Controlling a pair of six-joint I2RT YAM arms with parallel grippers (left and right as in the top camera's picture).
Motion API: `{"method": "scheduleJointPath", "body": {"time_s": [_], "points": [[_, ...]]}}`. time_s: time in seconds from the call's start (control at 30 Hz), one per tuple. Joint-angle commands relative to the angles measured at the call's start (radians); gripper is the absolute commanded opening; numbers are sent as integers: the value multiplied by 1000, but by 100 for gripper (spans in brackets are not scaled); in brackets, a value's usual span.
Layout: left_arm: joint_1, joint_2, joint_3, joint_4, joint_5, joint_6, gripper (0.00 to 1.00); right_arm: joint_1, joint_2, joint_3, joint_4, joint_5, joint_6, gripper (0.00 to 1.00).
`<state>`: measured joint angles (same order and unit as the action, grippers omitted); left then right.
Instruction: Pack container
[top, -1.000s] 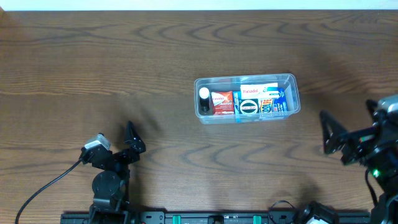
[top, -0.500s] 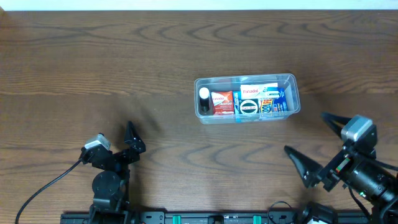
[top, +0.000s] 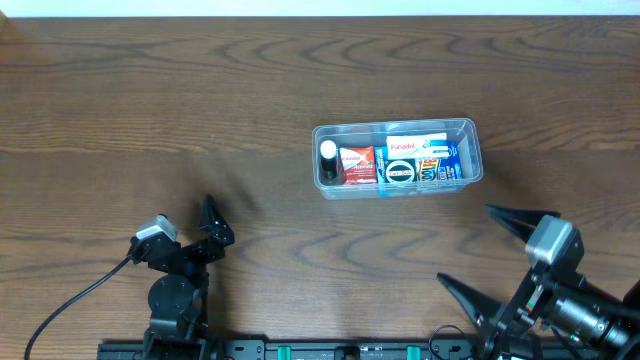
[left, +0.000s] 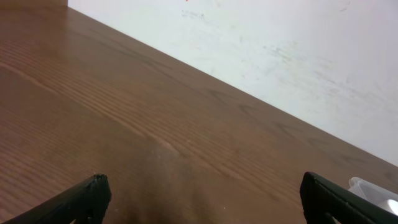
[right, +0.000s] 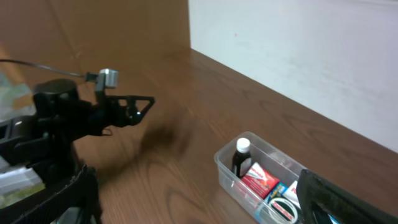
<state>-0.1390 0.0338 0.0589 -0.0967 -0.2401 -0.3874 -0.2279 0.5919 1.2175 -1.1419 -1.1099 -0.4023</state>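
The clear plastic container (top: 474, 150) sits on the wooden table right of centre. It holds a dark bottle with a white cap (top: 328, 160), a red box (top: 356, 164), a round tin and white and blue boxes. It also shows in the right wrist view (right: 225, 163), low and right of centre. My right gripper (top: 495, 255) is wide open and empty at the front right, well clear of the container. My left gripper (top: 212, 222) is open and empty at the front left, over bare wood (left: 199, 199).
The left arm and its cable (top: 80, 295) sit at the front left edge and show in the right wrist view (right: 93, 115). A white wall (left: 280, 50) borders the table's far edge.
My right arm has pulled back toward the front edge and turned, its open fingers now spread at the front right. The left arm and the container have not moved.
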Motion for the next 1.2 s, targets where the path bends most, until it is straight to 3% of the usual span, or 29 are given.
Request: {"method": "scheduleJointPath", "body": {"time_s": [0.0, 0.13, 0.47, 0.77, 1.17], "points": [[5, 3, -29, -10, -15, 17, 98, 27, -43, 22, -4, -15, -6, 99], [5, 3, -29, -10, -15, 17, 98, 51, -64, 76, -16, 65, 24, 99], [5, 3, -29, -10, -15, 17, 98, 66, -84, 332, 10, 479, 258, 99], [5, 3, -29, -10, -15, 17, 98, 84, -84, 442, -88, 1021, 700, 99], [5, 3, -29, -10, -15, 17, 98, 227, -105, 450, -141, 1061, 591, 99]]}}
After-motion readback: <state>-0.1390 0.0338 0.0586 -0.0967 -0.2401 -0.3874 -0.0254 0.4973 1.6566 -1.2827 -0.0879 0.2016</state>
